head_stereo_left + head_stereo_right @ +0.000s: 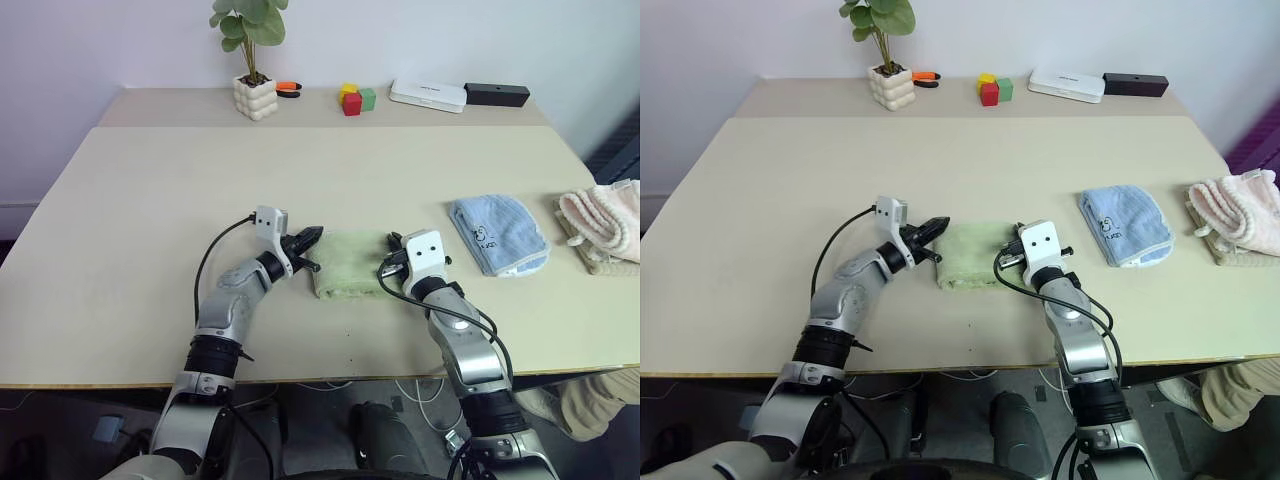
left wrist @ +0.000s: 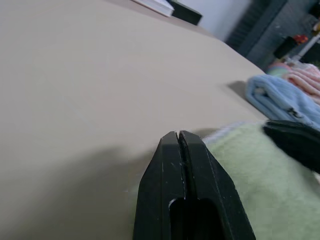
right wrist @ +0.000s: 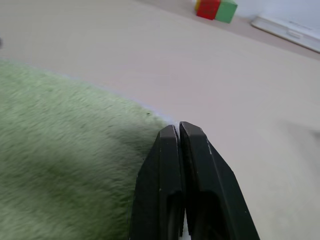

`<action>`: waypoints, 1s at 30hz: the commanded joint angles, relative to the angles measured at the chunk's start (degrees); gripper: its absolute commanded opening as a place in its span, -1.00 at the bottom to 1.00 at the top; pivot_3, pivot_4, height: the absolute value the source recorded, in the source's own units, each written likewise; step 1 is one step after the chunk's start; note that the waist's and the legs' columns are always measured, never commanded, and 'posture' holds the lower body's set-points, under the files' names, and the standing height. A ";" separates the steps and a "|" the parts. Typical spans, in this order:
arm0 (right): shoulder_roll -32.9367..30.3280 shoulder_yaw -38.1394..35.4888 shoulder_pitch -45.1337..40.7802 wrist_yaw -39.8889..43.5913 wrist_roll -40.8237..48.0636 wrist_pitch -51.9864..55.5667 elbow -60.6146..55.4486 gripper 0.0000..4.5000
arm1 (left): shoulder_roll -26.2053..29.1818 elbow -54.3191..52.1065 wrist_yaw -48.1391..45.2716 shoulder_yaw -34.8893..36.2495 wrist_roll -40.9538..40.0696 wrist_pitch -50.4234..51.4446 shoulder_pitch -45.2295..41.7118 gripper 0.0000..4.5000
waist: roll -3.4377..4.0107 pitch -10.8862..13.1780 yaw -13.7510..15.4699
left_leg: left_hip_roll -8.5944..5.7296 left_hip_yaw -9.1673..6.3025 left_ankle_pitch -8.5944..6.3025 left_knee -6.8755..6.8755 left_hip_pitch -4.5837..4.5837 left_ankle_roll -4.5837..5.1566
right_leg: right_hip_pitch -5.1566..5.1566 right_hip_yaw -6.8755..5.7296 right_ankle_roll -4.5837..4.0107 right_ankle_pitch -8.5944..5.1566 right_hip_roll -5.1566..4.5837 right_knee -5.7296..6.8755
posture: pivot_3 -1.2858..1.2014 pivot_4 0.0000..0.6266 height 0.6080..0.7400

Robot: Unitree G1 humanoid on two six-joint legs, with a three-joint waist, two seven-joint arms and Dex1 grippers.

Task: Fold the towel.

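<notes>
The light green terry cloth towel point(image 1: 350, 262) lies folded into a small, thick rectangle near the front of the wide beige counter point(image 1: 150, 200), right between the robot's two arms. The left gripper point(image 1: 308, 239) sits at the towel's left edge, its two black fingers point(image 2: 182, 190) shut, the tips pointing across toward the towel's far left corner. From the left wrist view the green pile lies just beside and beyond those fingers, with its whitish edging visible along the far side. The right gripper point(image 3: 179, 131) is at the towel's right edge, its black fingers point(image 3: 200, 190) likewise shut; the tips hang at the towel's far right corner, with green cloth spread out on one side and bare counter on the other. Whether either pair of tips actually touches or holds the cloth I cannot tell.

Further to the robot's right lie a folded light blue towel point(image 1: 498, 233) and, near the counter's edge, a pale pink fluffy towel point(image 1: 605, 224). Along the back stand a potted green plant in a white knobbly pot point(image 1: 254, 95) and some coloured blocks point(image 1: 355, 98).
</notes>
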 commanded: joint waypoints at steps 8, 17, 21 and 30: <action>-1.49 -5.86 -5.66 0.80 3.83 3.04 -4.62 -0.97 | 4.42 -4.27 -2.08 3.26 -2.64 2.84 -2.96 -1.00 | 0.00 0.00 -0.10 | 0.00 0.01 0.00 -0.01 0.00 0.00 | 0.00 0.00 0.05 0.03 0.01 0.00 | 0.03 -0.52 1.00; -5.60 -8.50 -9.34 18.26 19.11 4.54 -8.25 0.25 | 17.52 -8.86 -17.89 7.82 -13.16 12.23 -2.84 -0.20 | 0.01 0.01 -0.33 | 0.05 0.01 0.00 -0.19 0.02 0.00 | -0.06 -0.01 0.16 0.08 0.04 0.01 | 0.03 -0.52 1.00; -6.99 -8.68 -9.68 19.36 19.12 4.13 -6.84 1.00 | 19.32 -9.19 -18.99 7.92 -14.16 13.26 -2.68 0.71 | 0.01 0.01 -0.02 | 0.05 0.01 0.00 -0.18 0.06 0.00 | -0.03 -0.02 0.01 -0.01 0.02 0.00 | 0.03 -0.52 1.00; -17.72 -11.85 -7.97 36.96 30.35 7.86 -11.61 1.00 | 20.94 -15.54 -9.11 13.48 -22.86 32.04 0.66 0.99 | 0.01 0.01 -0.18 | 0.06 0.02 0.00 -0.20 0.06 0.00 | -0.04 -0.01 0.18 0.06 0.02 0.02 | 0.03 -0.52 1.00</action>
